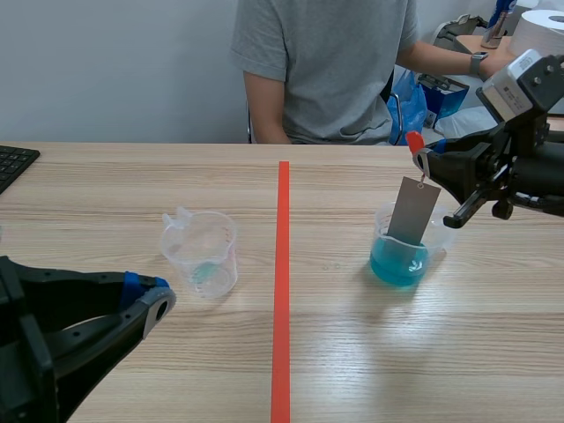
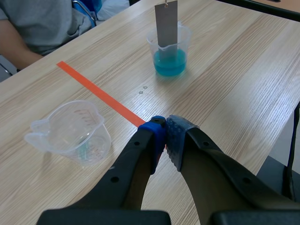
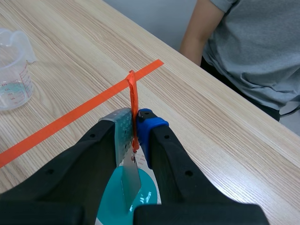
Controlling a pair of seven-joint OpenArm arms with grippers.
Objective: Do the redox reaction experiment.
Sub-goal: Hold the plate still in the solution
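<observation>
Left end effector [image 2: 165, 135] closed, empty; right end effector [image 3: 135, 129] tight on orange ribbon [image 3: 132, 89]; keyboard [image 1: 13, 163], person [image 1: 326, 70] beyond.

We are showing black arms [image 1: 53, 344], thick fingers [image 2: 136, 159] carrying blue and grey dotted pads [image 2: 177, 136], small screw holes [image 3: 189, 173] dotting them.

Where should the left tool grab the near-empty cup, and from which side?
Best pinch the near-empty cup over its near rim wall, from the robot's side: it stands upright, spout pointing away left, so that wall is plain. The left tool is shut; open it first.
</observation>
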